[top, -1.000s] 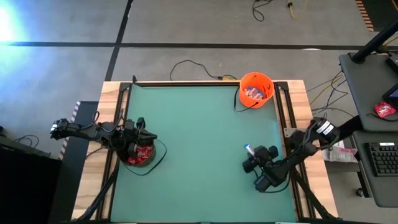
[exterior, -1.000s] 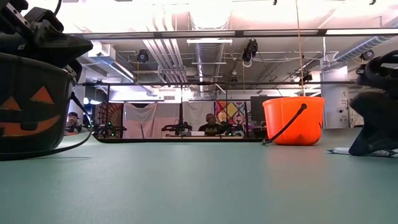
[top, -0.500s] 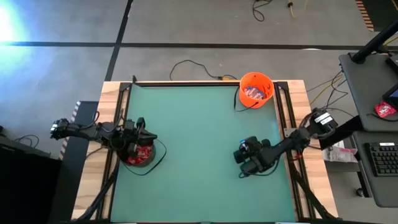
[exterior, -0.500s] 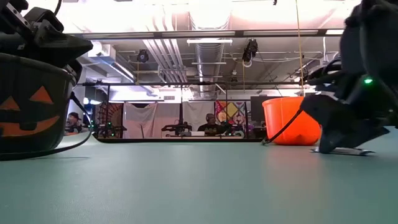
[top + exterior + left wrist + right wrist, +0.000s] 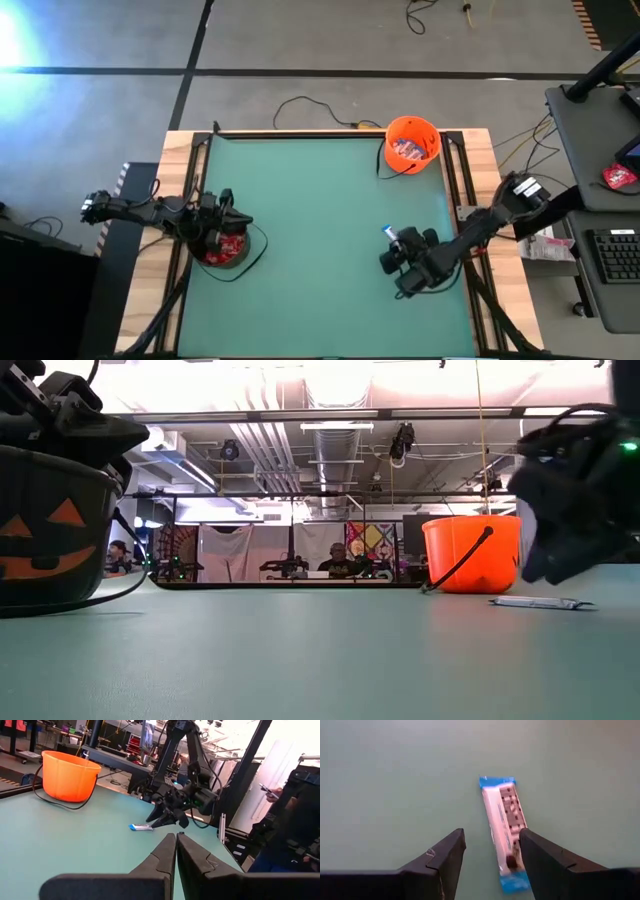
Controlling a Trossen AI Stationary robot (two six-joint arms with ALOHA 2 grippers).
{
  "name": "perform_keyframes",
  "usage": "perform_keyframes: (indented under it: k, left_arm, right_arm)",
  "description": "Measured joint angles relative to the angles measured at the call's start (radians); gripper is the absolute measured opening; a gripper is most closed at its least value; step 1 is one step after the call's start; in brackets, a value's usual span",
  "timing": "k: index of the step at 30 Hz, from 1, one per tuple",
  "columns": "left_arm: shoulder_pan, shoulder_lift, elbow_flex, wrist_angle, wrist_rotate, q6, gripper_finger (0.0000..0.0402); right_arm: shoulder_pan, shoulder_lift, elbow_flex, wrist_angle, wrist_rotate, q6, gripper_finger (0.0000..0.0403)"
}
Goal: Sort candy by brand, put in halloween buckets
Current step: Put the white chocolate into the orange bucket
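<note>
One white-and-blue bar [image 5: 389,233] lies flat on the green table, right of middle; it also shows in the right wrist view [image 5: 504,825] and the low view [image 5: 540,602]. My right gripper [image 5: 490,862] hangs open just above the bar's near end, clear of it [image 5: 575,510]. The orange bucket [image 5: 412,143] stands at the far right corner with bars inside. The black bucket [image 5: 225,248] stands at the left and holds red packets [image 5: 231,246]. My left gripper [image 5: 176,845] is shut and hovers over the black bucket's rim.
The black bucket's wire handle [image 5: 258,252] lies on the table beside it. The orange bucket's dark handle [image 5: 462,565] hangs down its side. A person [image 5: 292,815] stands beyond the table's near edge. The green mat [image 5: 320,200] between the buckets is bare.
My right gripper swung toward the table's left over the bar, then drew back toward the near edge and rose. The bar stayed on the table and slid a little toward the left.
</note>
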Motion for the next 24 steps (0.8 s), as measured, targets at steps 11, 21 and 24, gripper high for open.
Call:
perform_keyframes:
  k: [11, 21, 24]
  left_arm:
    - [0.000, 0.000, 0.000, 0.000, 0.000, 0.000, 0.0000]
    - [0.000, 0.000, 0.000, 0.000, 0.000, 0.000, 0.0000]
    - [0.000, 0.000, 0.000, 0.000, 0.000, 0.000, 0.0000]
  right_arm:
    - [0.017, 0.134, -0.046, 0.036, 0.052, -0.004, 0.0182]
    - [-0.015, 0.139, -0.084, 0.180, 0.092, -0.035, 0.0182]
    - [-0.061, 0.125, -0.075, 0.194, 0.047, -0.083, 0.0182]
